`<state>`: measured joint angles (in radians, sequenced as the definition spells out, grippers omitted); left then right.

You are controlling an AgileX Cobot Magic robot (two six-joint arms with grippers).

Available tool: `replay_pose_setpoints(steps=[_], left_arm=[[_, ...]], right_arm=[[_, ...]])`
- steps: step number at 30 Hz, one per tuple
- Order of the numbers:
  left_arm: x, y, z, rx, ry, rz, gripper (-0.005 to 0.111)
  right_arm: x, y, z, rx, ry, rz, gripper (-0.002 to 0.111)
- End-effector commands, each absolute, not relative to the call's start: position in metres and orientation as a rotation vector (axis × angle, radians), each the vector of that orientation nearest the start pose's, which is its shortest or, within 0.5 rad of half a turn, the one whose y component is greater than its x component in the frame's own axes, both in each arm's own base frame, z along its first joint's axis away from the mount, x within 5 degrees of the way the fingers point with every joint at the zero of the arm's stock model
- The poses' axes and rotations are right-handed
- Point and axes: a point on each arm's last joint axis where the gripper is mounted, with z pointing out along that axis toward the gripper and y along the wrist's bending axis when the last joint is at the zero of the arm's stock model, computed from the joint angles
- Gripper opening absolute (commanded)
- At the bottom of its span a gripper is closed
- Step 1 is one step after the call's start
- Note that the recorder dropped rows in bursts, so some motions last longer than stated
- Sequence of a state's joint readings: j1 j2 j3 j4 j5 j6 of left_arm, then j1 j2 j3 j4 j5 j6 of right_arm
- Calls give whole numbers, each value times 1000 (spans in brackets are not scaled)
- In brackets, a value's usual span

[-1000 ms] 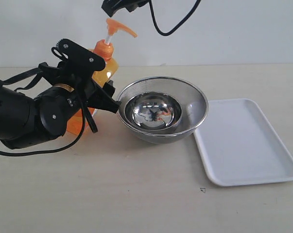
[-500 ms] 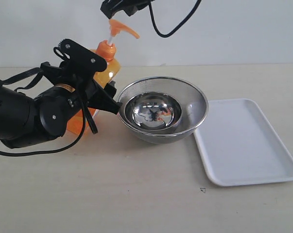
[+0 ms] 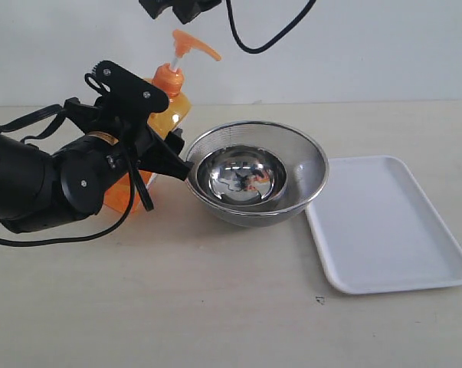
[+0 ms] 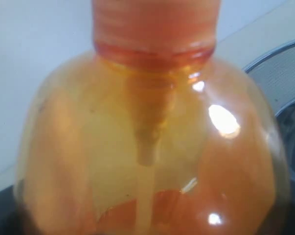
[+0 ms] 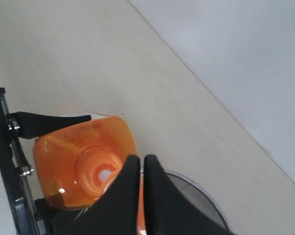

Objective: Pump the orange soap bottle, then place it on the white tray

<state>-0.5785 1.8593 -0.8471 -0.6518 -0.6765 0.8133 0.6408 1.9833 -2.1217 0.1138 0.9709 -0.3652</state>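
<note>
The orange soap bottle (image 3: 171, 106) is held tilted in my left gripper, left of the bowl, its pump head (image 3: 189, 44) raised on the white stem. My left gripper (image 3: 148, 136) is shut on the bottle's body, and the bottle (image 4: 152, 147) fills the left wrist view. My right gripper (image 3: 172, 7) hangs shut just above and left of the pump head, apart from it. In the right wrist view its closed fingertips (image 5: 141, 159) sit over the bottle's top (image 5: 83, 164). The white tray (image 3: 388, 226) lies flat at the right.
A steel mesh strainer (image 3: 311, 165) with a round steel bowl (image 3: 240, 178) inside it stands between the bottle and the tray, touching the tray's left edge. A black cable (image 3: 265, 38) hangs from the right arm above the bowl.
The right gripper dipped toward the pump head, then shifted left and slightly up away from it. The bottle and left gripper have barely moved.
</note>
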Motion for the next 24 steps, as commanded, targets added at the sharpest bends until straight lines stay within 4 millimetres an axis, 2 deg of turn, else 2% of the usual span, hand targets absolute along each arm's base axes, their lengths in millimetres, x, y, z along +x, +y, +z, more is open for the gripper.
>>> replay_pose_setpoints(steps=[1,24], left_arm=[[319,-172,158,555,1893,130,5],[319,-172,157,560,1901,125,5]], right_arm=[[354,275,388,-1115,2064,295,0],[354,274,384,-1122,2092,291,0]])
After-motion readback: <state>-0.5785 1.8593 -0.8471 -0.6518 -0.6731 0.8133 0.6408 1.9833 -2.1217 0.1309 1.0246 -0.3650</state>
